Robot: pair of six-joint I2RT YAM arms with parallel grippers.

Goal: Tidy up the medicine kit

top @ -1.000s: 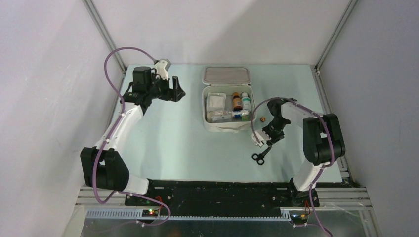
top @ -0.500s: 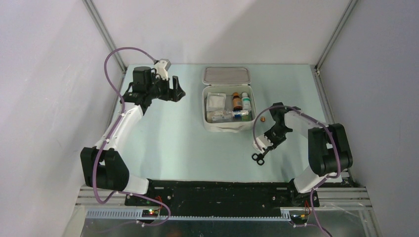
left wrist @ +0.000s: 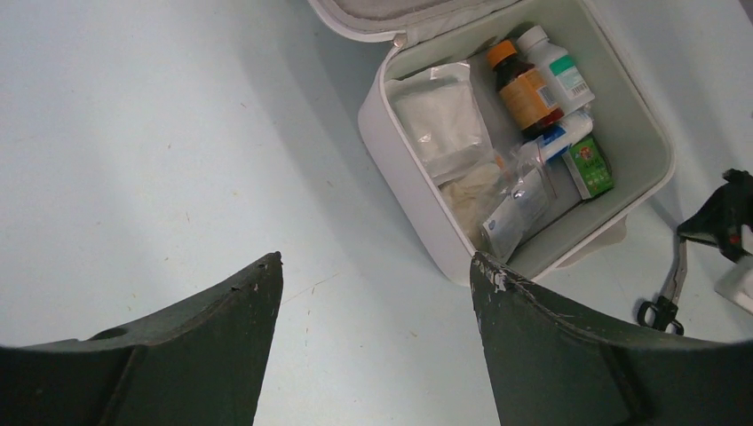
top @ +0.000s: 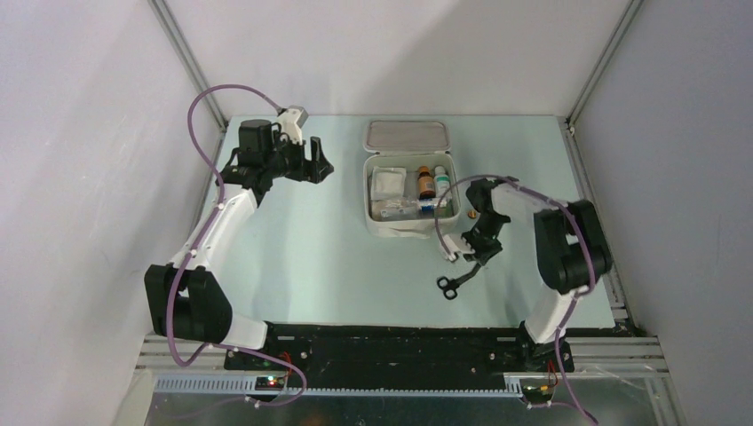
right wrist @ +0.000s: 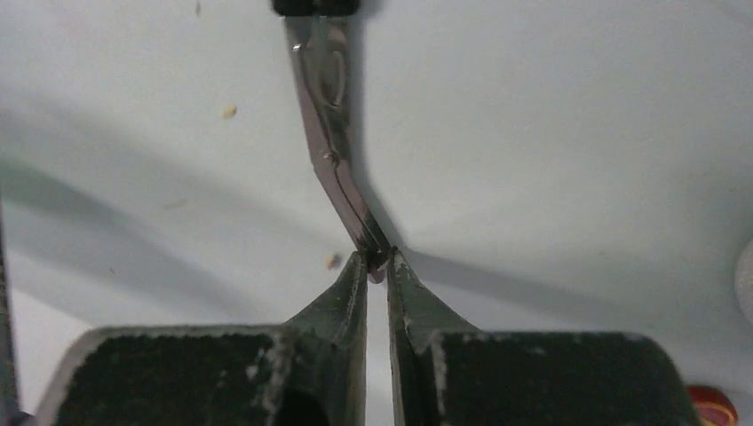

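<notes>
The medicine kit (top: 369, 197) lies open at the table's far middle, its lid (top: 407, 135) folded back. Inside I see a brown bottle (left wrist: 526, 90), a white bottle (left wrist: 556, 66), gauze packets (left wrist: 441, 120) and a green box (left wrist: 590, 167). Scissors (top: 451, 281) with black handles lie in front of the kit, to its right. My right gripper (right wrist: 377, 259) is shut on the tip of the scissors (right wrist: 330, 124), whose blades point at the wrist camera. My left gripper (left wrist: 377, 259) hangs open to the left of the kit (left wrist: 410, 202), with nothing between its fingers.
A small brown round piece (top: 472, 214) sits on the table just right of the kit, close to my right arm. Metal frame posts stand at the table's far corners, and the walls close in on both sides.
My right gripper has closed on the scissors' blade tip. The right arm has swung left, and the scissors have shifted left with it. The left arm has not moved.
</notes>
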